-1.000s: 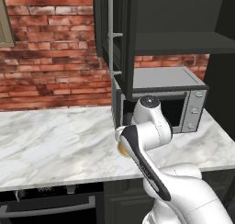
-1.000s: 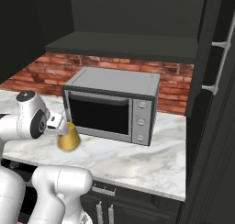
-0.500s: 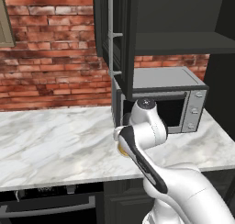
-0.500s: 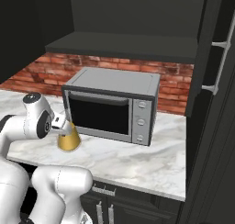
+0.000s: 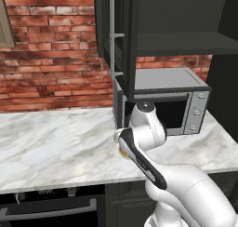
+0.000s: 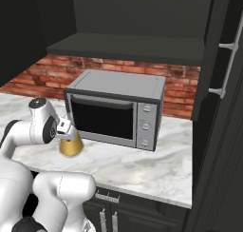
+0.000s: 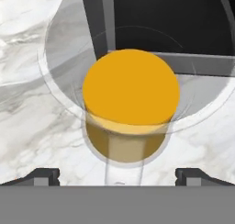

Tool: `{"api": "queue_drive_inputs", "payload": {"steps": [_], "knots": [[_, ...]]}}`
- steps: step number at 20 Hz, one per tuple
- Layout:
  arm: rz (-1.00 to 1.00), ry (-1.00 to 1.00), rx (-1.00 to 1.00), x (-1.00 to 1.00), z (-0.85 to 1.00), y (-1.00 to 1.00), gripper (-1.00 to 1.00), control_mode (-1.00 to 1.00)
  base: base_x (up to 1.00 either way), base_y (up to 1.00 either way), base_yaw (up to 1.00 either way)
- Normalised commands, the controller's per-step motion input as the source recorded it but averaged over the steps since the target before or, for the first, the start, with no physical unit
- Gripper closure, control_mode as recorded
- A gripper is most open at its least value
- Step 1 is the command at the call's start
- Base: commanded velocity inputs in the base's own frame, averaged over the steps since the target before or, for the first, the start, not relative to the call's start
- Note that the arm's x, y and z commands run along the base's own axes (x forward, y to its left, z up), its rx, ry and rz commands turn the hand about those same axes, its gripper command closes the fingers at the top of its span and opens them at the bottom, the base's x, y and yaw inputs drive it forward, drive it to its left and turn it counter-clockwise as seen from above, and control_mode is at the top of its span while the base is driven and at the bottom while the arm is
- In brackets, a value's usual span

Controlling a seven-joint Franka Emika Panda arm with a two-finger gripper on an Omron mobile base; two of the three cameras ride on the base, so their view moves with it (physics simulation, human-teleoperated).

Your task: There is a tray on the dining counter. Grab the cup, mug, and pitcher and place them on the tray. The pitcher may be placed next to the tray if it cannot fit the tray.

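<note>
Red brick wall [image 5: 56, 49] runs behind the marble worktop [image 5: 51, 142], and you can see the grey microwave [image 6: 116, 110] standing on it under dark cupboards [image 5: 176, 16]. Your pitcher [image 6: 71, 144] sits on the worktop just in front of the microwave's left corner, so the microwave door is close behind it. Your end effector [image 7: 117, 175] hangs right above the pitcher with its fingertips [image 7: 43, 175] spread wide apart, holding nothing.
</note>
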Motion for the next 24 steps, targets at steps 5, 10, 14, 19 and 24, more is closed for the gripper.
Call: {"api": "queue_drive_inputs", "payload": {"steps": [5, 10, 14, 19, 24], "knots": [[0.00, 0.00, 0.00, 0.20, -0.10, 0.00, -1.00, -1.00, 0.00, 0.00, 0.00], [0.00, 0.00, 0.00, 0.19, -0.04, 0.00, -1.00, -1.00, 0.00, 0.00, 0.00], [0.00, 0.00, 0.00, 0.10, -0.08, 0.00, -1.00, -1.00, 0.00, 0.00, 0.00], [0.00, 0.00, 0.00, 0.07, -0.12, 0.00, -1.00, -1.00, 0.00, 0.00, 0.00], [0.00, 0.00, 0.00, 0.09, -0.14, 0.00, -1.00, -1.00, 0.00, 0.00, 0.00]]}}
